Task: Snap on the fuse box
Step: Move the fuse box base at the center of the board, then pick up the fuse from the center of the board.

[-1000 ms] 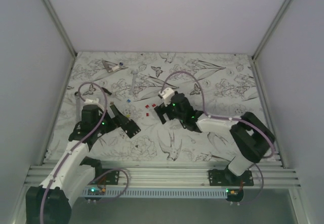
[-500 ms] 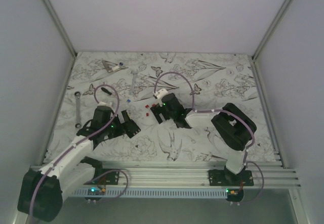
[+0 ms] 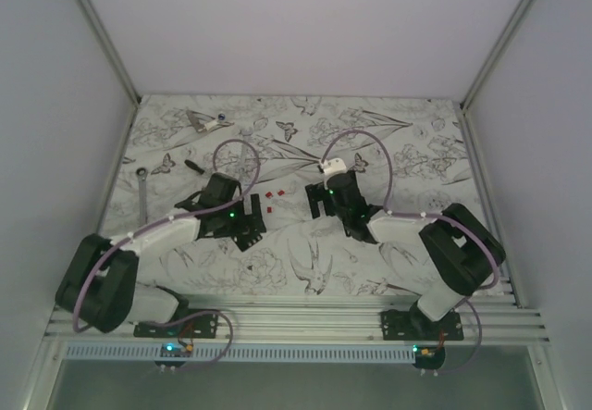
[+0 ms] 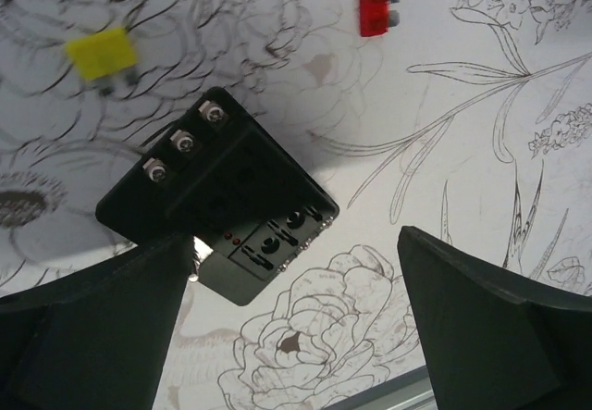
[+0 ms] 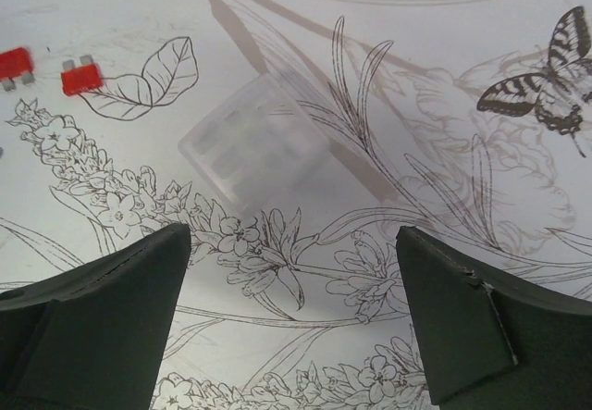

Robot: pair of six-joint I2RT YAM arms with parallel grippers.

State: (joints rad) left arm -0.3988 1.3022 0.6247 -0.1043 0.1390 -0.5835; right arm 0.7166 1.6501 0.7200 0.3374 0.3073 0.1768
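Note:
The fuse box (image 4: 217, 202) is a black square block lying flat on the patterned table, with three screw posts along one edge and small red dots near its slots. My left gripper (image 4: 296, 276) hangs open just above it; the box's near corner reaches under the left finger (image 4: 92, 327). In the top view the left gripper (image 3: 243, 226) covers the box. My right gripper (image 3: 320, 204) is open over bare table, with nothing between its fingers. A clear plastic cover (image 5: 254, 142) lies just beyond its fingertips.
Loose red fuses (image 5: 80, 77) (image 4: 377, 9) and a yellow fuse (image 4: 100, 54) lie near the box. A wrench (image 3: 143, 195) and a screwdriver (image 3: 194, 165) lie at the left, another tool (image 3: 205, 120) at the back. The table's metal rail (image 3: 296, 317) runs along the near edge.
The left arm has swung right and stretched out low, bringing its gripper over the fuse box. The right gripper has shifted a little right. Both stayed open.

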